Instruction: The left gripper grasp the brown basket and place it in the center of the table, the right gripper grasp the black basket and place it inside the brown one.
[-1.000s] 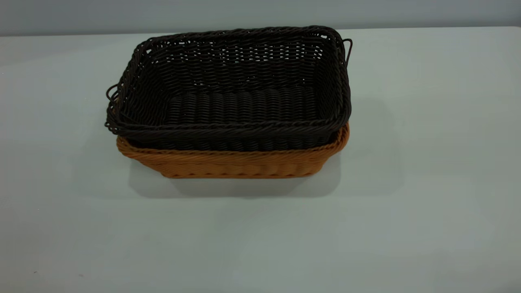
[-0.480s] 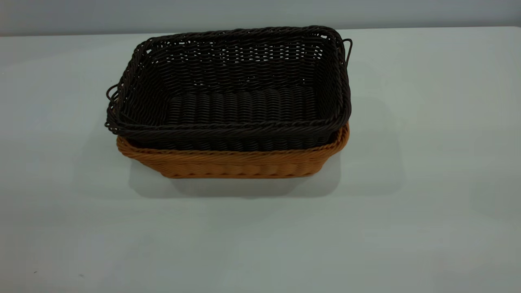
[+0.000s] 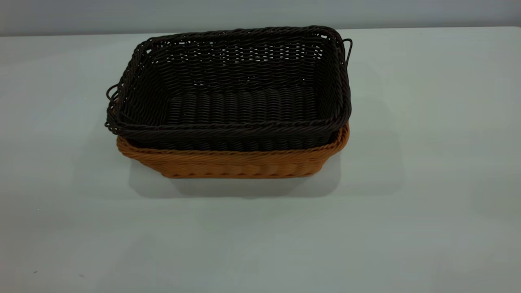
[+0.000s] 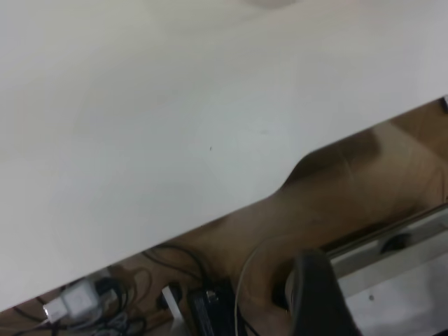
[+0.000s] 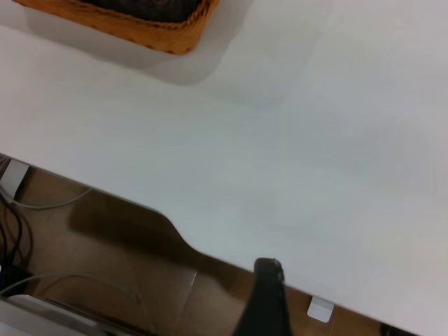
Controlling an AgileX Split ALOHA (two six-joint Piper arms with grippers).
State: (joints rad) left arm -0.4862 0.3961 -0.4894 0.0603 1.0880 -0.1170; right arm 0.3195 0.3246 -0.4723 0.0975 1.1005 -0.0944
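- Now, black basket (image 3: 240,87) sits nested inside brown basket (image 3: 234,162), rim riding above the brown rim, on the table (image 3: 427,162).
- Pair stands at mid-table, toward the far edge; black rim overhangs a little at left.
- Neither arm appears in the exterior view.
- Left gripper (image 4: 318,294): one dark finger shows in the left wrist view, over the table's edge above floor cables (image 4: 91,308); touches nothing; spread cannot be told.
- Right gripper (image 5: 266,301): one dark finger shows in the right wrist view at the table's edge, well apart from the brown basket's corner (image 5: 168,31); holds nothing; spread cannot be told.
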